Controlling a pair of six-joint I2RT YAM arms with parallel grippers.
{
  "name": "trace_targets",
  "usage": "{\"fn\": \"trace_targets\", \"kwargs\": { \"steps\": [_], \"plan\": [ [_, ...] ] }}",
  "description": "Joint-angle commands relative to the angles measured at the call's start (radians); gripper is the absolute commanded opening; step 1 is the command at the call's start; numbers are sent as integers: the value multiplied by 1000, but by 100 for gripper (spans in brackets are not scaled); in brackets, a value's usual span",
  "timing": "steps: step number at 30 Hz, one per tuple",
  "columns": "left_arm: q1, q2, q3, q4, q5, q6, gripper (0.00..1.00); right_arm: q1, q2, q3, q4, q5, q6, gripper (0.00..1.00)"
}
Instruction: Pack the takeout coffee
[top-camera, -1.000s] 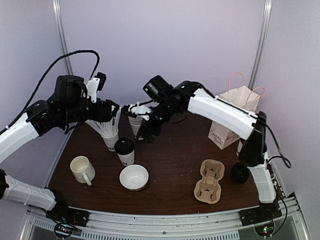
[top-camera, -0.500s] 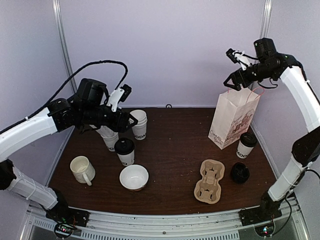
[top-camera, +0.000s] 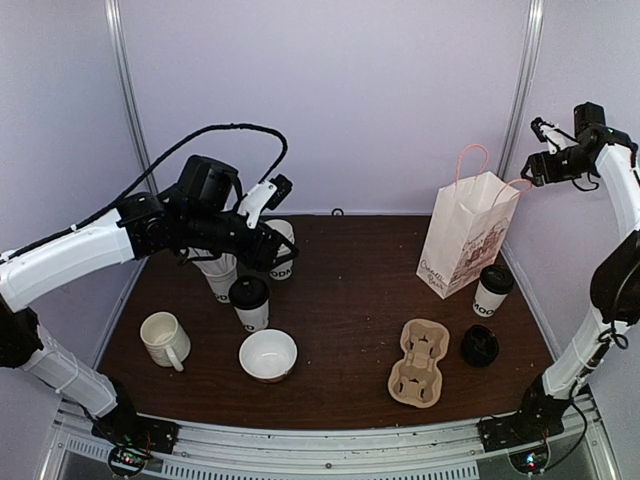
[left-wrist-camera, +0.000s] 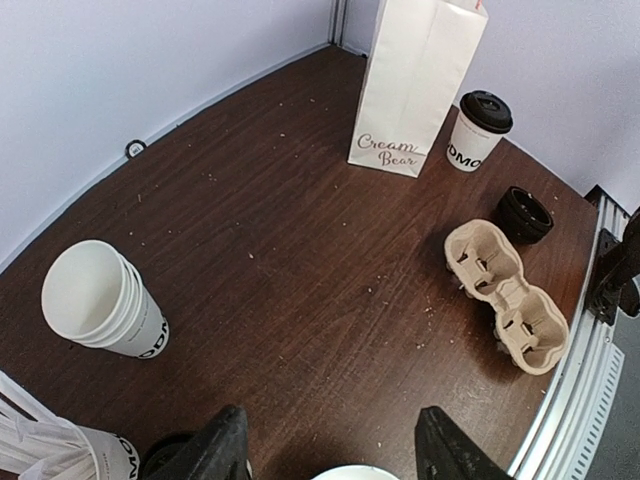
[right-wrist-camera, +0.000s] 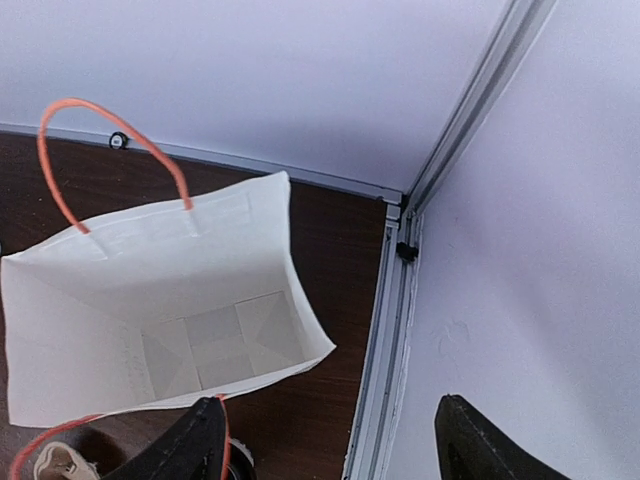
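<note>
One takeout coffee (top-camera: 250, 302), a white cup with a black lid, stands at the left, just below my left gripper (top-camera: 262, 248). The other takeout coffee (top-camera: 491, 291) (left-wrist-camera: 478, 128) stands right of the white paper bag (top-camera: 468, 235) (left-wrist-camera: 415, 80). In the left wrist view my left gripper (left-wrist-camera: 335, 450) is open over bare table, nothing between its fingers (left-wrist-camera: 225, 448). My right gripper (top-camera: 537, 165) hangs high, up and to the right of the bag. In the right wrist view my right gripper (right-wrist-camera: 335, 445) is open and empty beside the bag's open mouth (right-wrist-camera: 170, 320).
A stack of lidless cups (top-camera: 281, 256) (left-wrist-camera: 100, 300) stands behind the left coffee. A white bowl (top-camera: 268, 354) and a mug (top-camera: 165, 338) sit front left. A pulp cup carrier (top-camera: 420, 362) (left-wrist-camera: 510, 295) and a loose black lid (top-camera: 480, 345) (left-wrist-camera: 525, 212) lie front right.
My right arm has swung from the cups at the table's middle up to the far right, past the bag. A lidded coffee now stands beside the bag. My left arm has shifted rightwards.
</note>
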Motion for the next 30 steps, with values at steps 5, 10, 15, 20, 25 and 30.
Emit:
{"fn": "trace_targets", "kwargs": {
  "steps": [5, 10, 15, 20, 25, 30],
  "plan": [
    [-16, 25, 29, 46, 17, 4, 59, -54, 108, -5, 40, -78, 57, 75],
    [-17, 32, 24, 46, 13, 0, 59, -53, 169, 14, 30, -156, 80, 73],
    [-18, 35, 15, 52, 12, -9, 59, -51, 226, 30, -41, -242, 89, 66],
    [-18, 37, 6, 65, 11, -14, 59, -26, 220, -37, -62, -321, 109, 58],
    [-20, 47, 11, 65, 11, -14, 59, 48, 210, -87, -81, -381, 141, 55],
    [-21, 44, 6, 65, 2, -16, 59, 127, 204, -107, -55, -438, 215, 52]
  ]
}}
